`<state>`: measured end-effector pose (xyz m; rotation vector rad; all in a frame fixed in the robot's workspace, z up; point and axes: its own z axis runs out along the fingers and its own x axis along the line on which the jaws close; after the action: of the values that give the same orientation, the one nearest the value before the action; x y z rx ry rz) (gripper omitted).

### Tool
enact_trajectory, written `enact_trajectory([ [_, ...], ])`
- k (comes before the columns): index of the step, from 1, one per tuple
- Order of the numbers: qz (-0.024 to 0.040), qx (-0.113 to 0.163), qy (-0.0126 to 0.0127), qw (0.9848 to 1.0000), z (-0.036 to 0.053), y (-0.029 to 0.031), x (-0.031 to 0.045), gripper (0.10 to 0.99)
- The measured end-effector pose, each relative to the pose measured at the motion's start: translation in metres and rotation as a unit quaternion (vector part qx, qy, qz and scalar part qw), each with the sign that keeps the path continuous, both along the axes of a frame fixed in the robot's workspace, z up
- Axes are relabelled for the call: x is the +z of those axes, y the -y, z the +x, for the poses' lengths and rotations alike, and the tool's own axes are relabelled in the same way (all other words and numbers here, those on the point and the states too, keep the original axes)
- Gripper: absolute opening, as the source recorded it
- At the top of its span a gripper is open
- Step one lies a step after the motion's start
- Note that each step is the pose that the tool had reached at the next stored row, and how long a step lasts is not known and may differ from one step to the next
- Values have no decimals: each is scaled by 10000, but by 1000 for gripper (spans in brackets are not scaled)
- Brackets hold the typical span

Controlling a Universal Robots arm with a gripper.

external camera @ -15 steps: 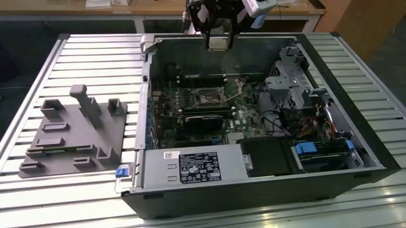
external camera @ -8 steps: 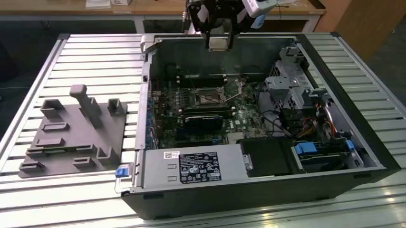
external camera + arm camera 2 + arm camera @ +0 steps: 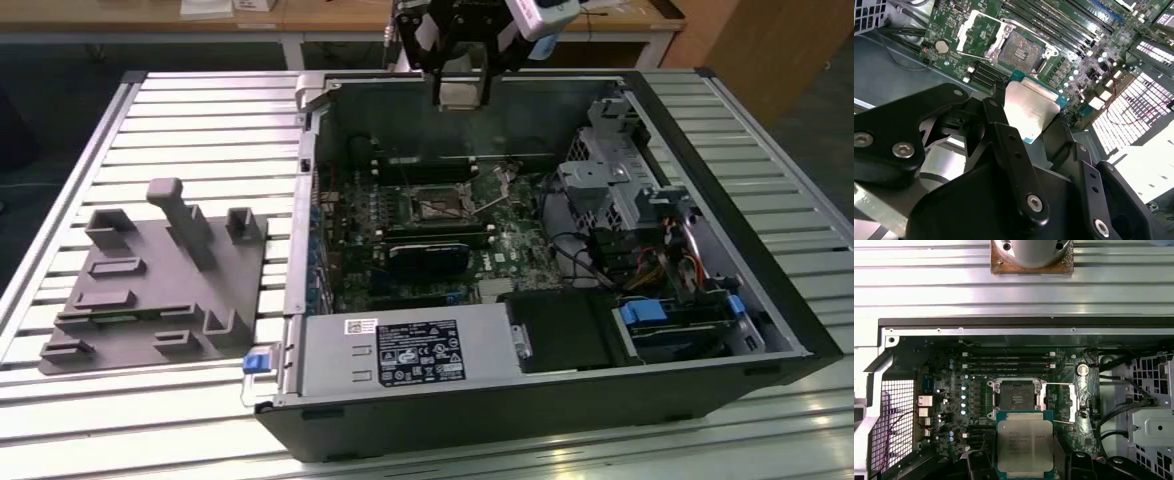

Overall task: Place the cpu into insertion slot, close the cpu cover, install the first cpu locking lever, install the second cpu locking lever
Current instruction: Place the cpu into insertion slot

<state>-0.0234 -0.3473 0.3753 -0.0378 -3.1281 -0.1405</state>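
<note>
Open computer case [image 3: 747,250] lies on its side on a slatted metal worktop [image 3: 200,120]. A grey moulded fixture [image 3: 154,285] sits on the worktop beside the case, on the exterior view's left.

Hand [image 3: 461,88] hangs above the far wall of the case, clear of the board. Its black fingers [image 3: 1004,135] are closed on two opposite edges of the cpu [image 3: 462,97]. Both wrist views show the chip pinched between them: dull silver top [image 3: 1025,445] facing the first wrist camera, green edge showing around the metal lid [image 3: 1031,107]. The cpu is in the air, touching nothing but the fingers.

Insertion slot [image 3: 1016,397] on the green motherboard [image 3: 944,405] is bare, contact field exposed inside its silvery surround. It also shows in the second wrist view [image 3: 1024,50] and, small, in the exterior view [image 3: 438,208]. The cpu cover [image 3: 1073,400] is swung open, standing just beside the slot, not over it. Lever positions are too fine to tell.

Other items:
- Memory slots [image 3: 1004,360] run along one side of the slot.
- A black rectangular card [image 3: 430,255] lies on the other side.
- Power supply [image 3: 400,355] sits at the near wall of the case.
</note>
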Motion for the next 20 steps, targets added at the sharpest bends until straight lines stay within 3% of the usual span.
enact_trajectory([
  [9,0,67,64,10000,-28,0,-99,541],
  [20,0,120,81,9999,-40,0,-211,541],
])
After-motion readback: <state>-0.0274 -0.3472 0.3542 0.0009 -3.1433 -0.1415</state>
